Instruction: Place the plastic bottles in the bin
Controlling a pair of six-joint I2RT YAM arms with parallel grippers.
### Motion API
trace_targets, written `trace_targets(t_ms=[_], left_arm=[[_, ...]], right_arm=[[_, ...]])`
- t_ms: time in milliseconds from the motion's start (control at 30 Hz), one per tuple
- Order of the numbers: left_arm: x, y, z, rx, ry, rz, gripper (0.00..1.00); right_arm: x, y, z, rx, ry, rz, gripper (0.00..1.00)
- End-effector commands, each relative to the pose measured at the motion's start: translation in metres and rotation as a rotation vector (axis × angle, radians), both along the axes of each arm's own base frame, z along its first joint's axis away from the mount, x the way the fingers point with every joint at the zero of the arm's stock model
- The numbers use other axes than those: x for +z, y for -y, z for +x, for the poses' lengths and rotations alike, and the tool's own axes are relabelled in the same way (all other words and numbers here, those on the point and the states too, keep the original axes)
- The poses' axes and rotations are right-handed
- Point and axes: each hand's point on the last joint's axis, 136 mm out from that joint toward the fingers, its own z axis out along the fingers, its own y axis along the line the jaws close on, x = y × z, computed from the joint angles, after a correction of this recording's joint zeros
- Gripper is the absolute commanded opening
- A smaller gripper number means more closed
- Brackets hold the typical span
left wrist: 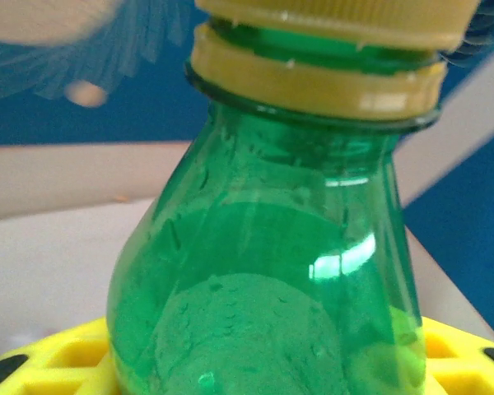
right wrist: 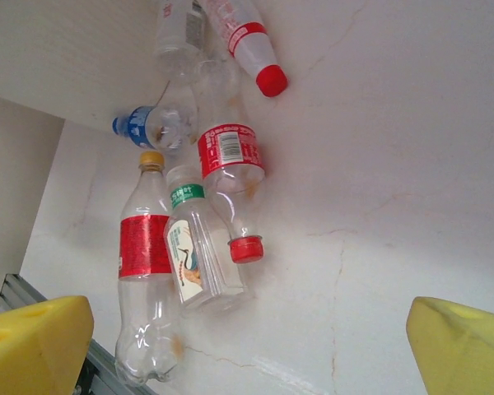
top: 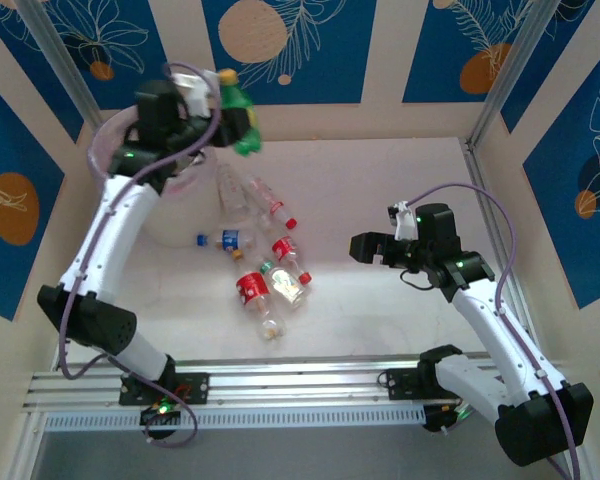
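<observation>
Top external view is showing us the left gripper (top: 238, 122) raised at the right edge of the bin (top: 108, 140), and the risk we are judging there is a miss. The green bottle (top: 244, 128) is hanging near the rim rather than plainly over the middle, so letting go here could be sending it down the outside wall onto the table (top: 380, 170), or knocking the bin. Left wrist view is showing that bottle (left wrist: 263, 288) sitting between the yellow fingers (left wrist: 58, 362), which are gripping its body at a narrow spread. Moving right, about 6 loose plastic bottles (top: 265, 250) are lying in a tight pile just beside the bin, some touching or crossing, so we are expecting that a grab at 1 could be nudging or rolling its neighbours. Farther right, the right gripper (top: 360, 247) is hovering well apart from the pile, its fingers (right wrist: 33, 346) standing wide, holding nothing and touching nothing.
</observation>
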Motion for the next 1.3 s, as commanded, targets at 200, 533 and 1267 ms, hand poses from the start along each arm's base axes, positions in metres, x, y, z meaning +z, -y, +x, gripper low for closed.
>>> trace_targets(t_ms=[200,533,1267], left_arm=[[-0.013,-0.118,0.031,0.221,-0.083,0.084,0.00],[-0.093,-0.140,0.034,0.236,-0.274,0.179,0.00],[-0.195,-0.136,0.035,0.189,-0.502,0.172,0.31]], right_arm=[[-0.014,0.007,-0.006,-0.013,-0.057,-0.047,0.97],[-0.020,0.010,-0.009,-0.020,-0.070,-0.061,0.97],[-0.033,0.015,-0.013,-0.040,-0.105,-0.077,0.97]])
